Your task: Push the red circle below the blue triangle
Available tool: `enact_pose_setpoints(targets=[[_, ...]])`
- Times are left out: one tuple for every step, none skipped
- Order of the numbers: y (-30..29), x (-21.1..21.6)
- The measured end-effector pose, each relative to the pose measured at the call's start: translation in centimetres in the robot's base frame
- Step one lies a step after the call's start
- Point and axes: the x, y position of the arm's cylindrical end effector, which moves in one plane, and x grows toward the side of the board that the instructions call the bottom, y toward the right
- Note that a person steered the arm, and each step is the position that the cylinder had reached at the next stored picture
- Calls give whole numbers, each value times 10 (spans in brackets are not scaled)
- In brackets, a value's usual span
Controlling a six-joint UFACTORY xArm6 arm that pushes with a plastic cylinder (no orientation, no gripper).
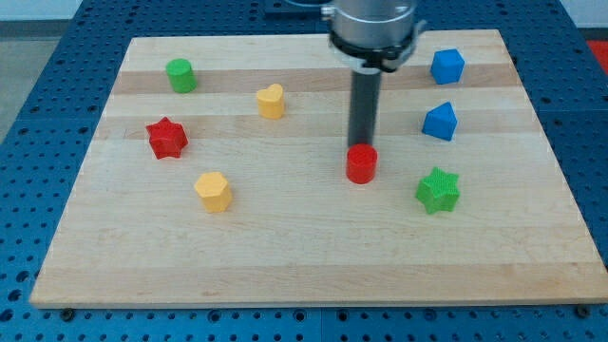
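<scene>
The red circle sits near the middle of the wooden board. The blue triangle lies up and to the right of it, near the board's right side. My tip comes straight down from the view's top and ends right at the red circle's top edge, touching or almost touching it. The rod hides the board just behind the circle.
A blue cube lies above the blue triangle. A green star lies to the right of the red circle, below the triangle. A yellow heart, yellow hexagon, red star and green circle lie to the left.
</scene>
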Motion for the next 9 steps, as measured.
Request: enact_pose_setpoints(targets=[[8, 0], [-51, 0], [-95, 1], [-100, 46], [-97, 42], [-75, 37], [-30, 37], [21, 37], [66, 37]])
